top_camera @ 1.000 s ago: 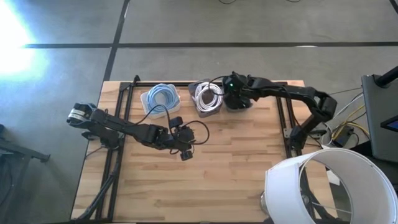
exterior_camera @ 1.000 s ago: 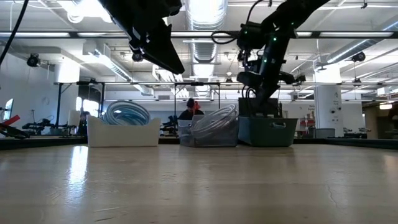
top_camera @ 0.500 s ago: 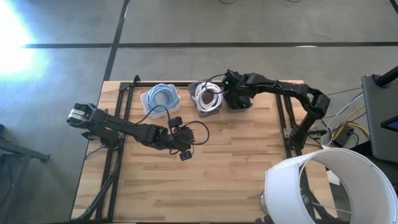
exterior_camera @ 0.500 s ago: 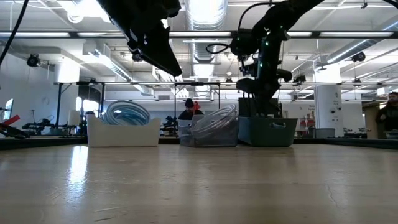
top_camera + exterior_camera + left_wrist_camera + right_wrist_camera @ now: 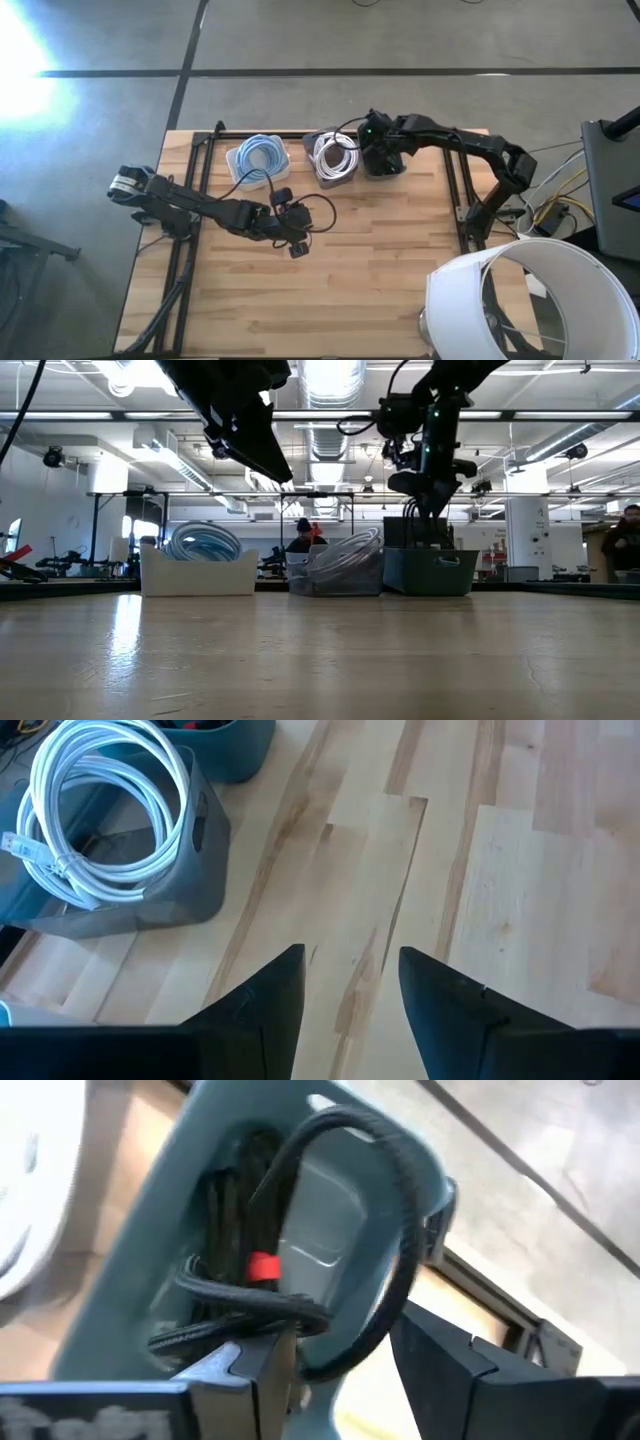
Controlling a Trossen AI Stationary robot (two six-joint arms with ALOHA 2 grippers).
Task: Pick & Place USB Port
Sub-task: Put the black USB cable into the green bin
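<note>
Though unreadable, red tag (image 5: 262, 1267) on black cable (image 5: 380, 1230).

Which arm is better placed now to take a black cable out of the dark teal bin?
The right. The right gripper hangs directly over the dark teal bin, fingers open above the bundled black cable. The left gripper waits open over bare wooden table, farther off.

**Colours on the table**

Pale wood planks are showing across the table (image 5: 380, 270). A white bin (image 5: 256, 160) is holding a light-blue coil (image 5: 258, 153); a grey bin (image 5: 190, 870) white cable (image 5: 105, 810); a teal bin (image 5: 150, 1260) black cable (image 5: 330, 1220) with a red tie (image 5: 262, 1266).
</note>
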